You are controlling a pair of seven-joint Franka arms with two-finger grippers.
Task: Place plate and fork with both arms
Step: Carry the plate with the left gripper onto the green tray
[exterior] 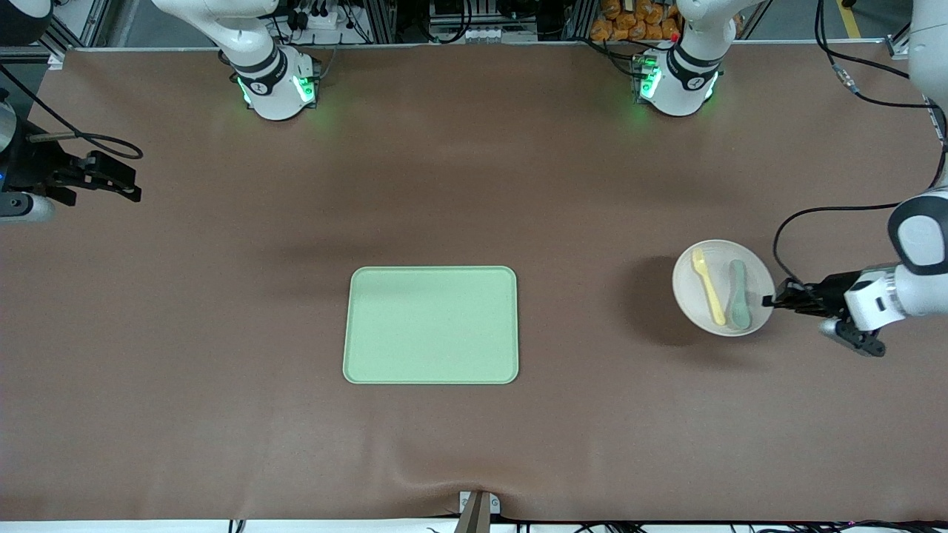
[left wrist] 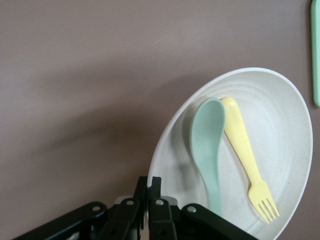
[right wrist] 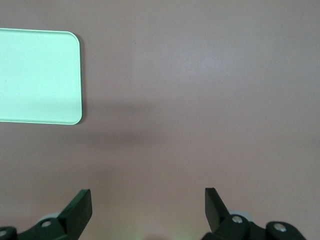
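The cream plate (exterior: 712, 260) (left wrist: 285, 120) hangs tilted above the table at the left arm's end, casting a shadow on the cloth. On it lie the pale-yellow fork (exterior: 709, 286) (left wrist: 246, 152) and a grey-green spoon (exterior: 739, 295) (left wrist: 207, 145) side by side. My left gripper (exterior: 772, 300) (left wrist: 154, 186) is shut on the plate's rim, at the edge toward the left arm's end. My right gripper (exterior: 135, 186) (right wrist: 148, 200) hovers open over bare cloth at the right arm's end, holding nothing.
A rectangular pale-green tray (exterior: 431, 325) (right wrist: 37, 75) lies flat mid-table, between the two grippers. A black cable (exterior: 822, 215) loops above the cloth by the left arm. A small metal bracket (exterior: 478, 507) sits at the table's edge nearest the front camera.
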